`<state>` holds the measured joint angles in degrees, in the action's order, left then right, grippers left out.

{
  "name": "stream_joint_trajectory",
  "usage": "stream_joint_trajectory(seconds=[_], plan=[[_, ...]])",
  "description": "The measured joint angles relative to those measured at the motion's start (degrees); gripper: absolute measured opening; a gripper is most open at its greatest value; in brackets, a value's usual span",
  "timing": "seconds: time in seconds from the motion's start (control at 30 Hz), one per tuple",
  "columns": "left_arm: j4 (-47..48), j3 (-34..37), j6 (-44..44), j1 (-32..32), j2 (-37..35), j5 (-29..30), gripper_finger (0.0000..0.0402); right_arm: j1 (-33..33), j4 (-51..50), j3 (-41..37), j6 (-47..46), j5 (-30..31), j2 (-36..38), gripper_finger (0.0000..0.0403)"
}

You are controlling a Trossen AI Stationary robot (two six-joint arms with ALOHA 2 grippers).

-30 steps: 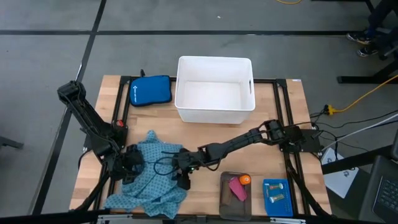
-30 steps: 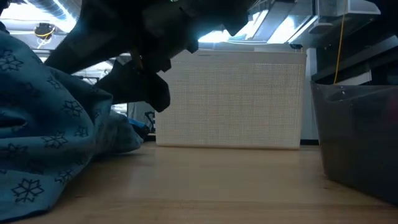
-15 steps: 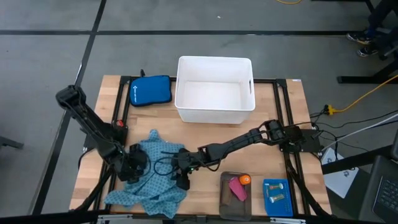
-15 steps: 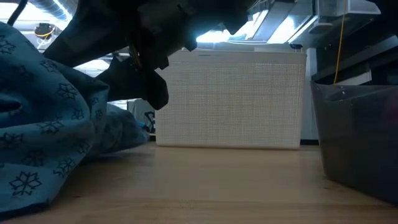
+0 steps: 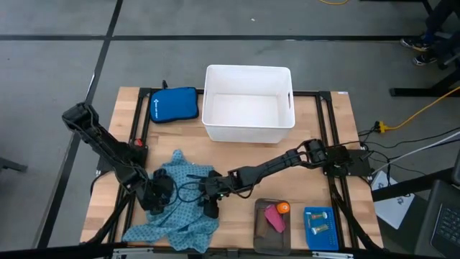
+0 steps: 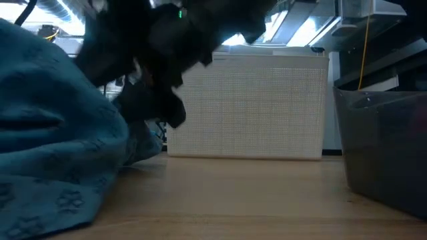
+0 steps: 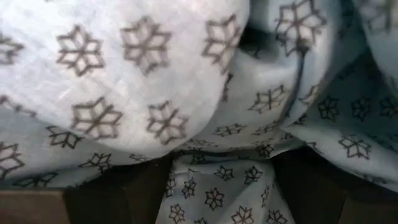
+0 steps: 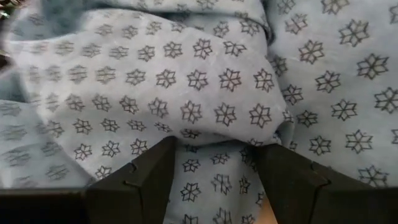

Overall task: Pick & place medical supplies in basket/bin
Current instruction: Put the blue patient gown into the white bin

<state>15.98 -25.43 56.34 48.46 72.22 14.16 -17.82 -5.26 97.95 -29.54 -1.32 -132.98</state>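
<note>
A royal-blue zip pouch with a white logo [image 5: 174, 105] lies at the table's far edge, just beside a big white rectangular plastic tub [image 5: 249, 105]. At the near right, a flat dark-grey tray [image 5: 259, 224] carries a small pink piece [image 5: 274, 218] and a small orange piece [image 5: 283, 208]; a small blue ribbed basket [image 5: 320, 228] sits beside it. A large teal-blue cloth printed with star-like flowers [image 5: 175, 212] lies crumpled at the near left. The left gripper [image 5: 162, 196] and the right gripper [image 5: 209, 202] are both pressed into it, fingers spread with folds of cloth between them.
</note>
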Motion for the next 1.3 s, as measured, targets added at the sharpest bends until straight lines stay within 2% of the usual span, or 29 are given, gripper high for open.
stream_joint_trajectory(seconds=[0.27,0.5,0.67,0.8,0.93,1.13,1.23,1.3], plan=[[-2.3,0.0,-1.7,-1.3,2.4,-0.2,0.0279,0.8,4.2,-0.1,-0.1,-2.2,-4.2,0.0222],[-4.9,0.1,-4.1,-2.9,2.7,-0.4,0.0279,0.9,7.9,-0.1,1.6,-2.5,-4.3,0.0220],[-6.1,0.1,-5.2,-5.2,2.7,-0.1,0.0279,1.1,9.6,-0.1,0.3,-0.6,-4.3,0.0197],[-7.9,0.2,-8.2,-6.7,2.7,-0.1,0.0268,1.3,12.8,-0.1,-0.7,0.1,-4.3,0.0163],[-10.9,0.2,-10.8,-8.4,2.7,-0.1,0.0218,1.7,13.8,-0.1,-2.5,0.1,-4.3,0.0108],[-13.4,0.3,-14.2,-10.5,2.8,-1.5,0.0097,2.1,14.6,-0.1,-3.0,0.0,-4.3,0.0015],[-15.6,0.3,-16.1,-11.2,2.8,-1.9,0.0040,2.1,15.0,-0.1,-3.0,-0.1,-4.3,0.0013],[-17.7,0.3,-17.5,-11.6,2.8,-2.1,0.0016,2.1,16.5,-0.1,-3.0,-0.9,-4.3,0.0016]])
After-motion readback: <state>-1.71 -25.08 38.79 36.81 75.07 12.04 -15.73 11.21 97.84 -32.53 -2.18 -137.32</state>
